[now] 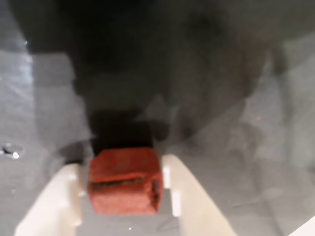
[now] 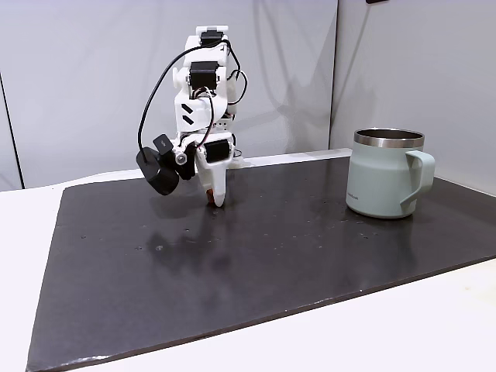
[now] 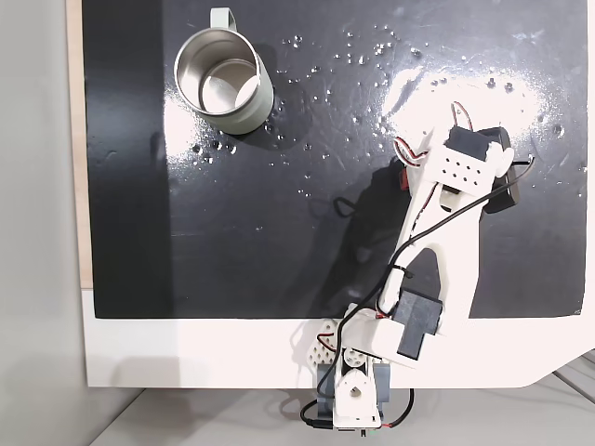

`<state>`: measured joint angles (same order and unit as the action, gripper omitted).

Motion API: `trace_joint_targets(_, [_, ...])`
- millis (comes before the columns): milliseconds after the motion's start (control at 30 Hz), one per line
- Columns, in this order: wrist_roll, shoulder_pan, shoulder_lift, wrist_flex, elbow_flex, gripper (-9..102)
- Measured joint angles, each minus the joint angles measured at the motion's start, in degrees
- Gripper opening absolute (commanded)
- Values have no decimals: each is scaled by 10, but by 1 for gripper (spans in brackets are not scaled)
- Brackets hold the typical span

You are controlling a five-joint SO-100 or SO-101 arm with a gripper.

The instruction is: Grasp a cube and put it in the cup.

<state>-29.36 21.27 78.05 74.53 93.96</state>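
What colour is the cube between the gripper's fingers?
Rust red, with a dark crack across its face; the cube shows best in the wrist view.

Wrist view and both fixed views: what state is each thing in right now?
Small rust-red cube: between the white fingers, at mat level.
Gripper: pointing down at the black mat, closing on the cube.
Pale sage-green mug with steel rim: upright, apparently empty in a fixed view, standing apart from the arm.

No readable text anywhere
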Motion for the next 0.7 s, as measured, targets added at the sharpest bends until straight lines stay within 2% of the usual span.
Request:
trace_joint_targets(233, [0,-1,0,0,0,4])
trace_joint_targets(467, [0,-5,3,3,0,4])
trace_joint_targets(700, [6,-28,83,42,0,4])
